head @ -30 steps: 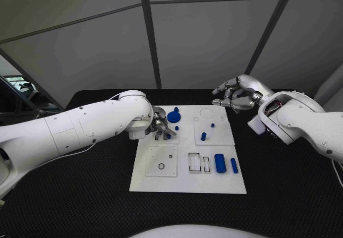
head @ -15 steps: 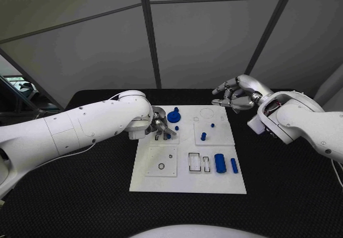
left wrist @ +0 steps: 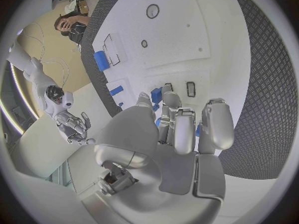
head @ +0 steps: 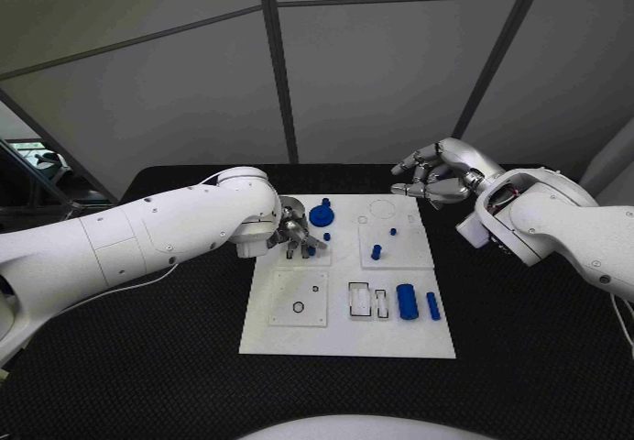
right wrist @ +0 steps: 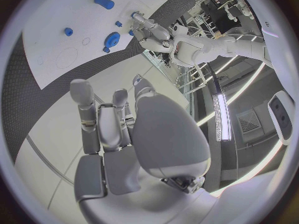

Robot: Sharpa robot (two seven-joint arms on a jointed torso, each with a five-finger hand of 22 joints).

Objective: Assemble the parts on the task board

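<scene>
The white task board (head: 346,330) lies in the middle of the black table. My left hand (head: 293,234) hovers low over its far left plate, fingers part curled, with a small blue part (head: 311,249) just beyond their tips; blue shows between the fingers (left wrist: 198,130) in the left wrist view. Beside the hand stands a blue gear-like disc (head: 322,217). Small blue pegs (head: 376,250) stand in the far right plate. A blue cylinder (head: 407,302) and a thinner blue pin (head: 433,305) lie at the near right. My right hand (head: 430,179) hangs above the board's far right corner, loosely curled, holding nothing.
The near left plate (head: 300,298) has small holes, and rectangular slots (head: 359,300) sit next to the blue cylinder. Black table mat (head: 158,348) surrounds the board on all sides. In the right wrist view the board (right wrist: 56,30) lies well beyond the fingers.
</scene>
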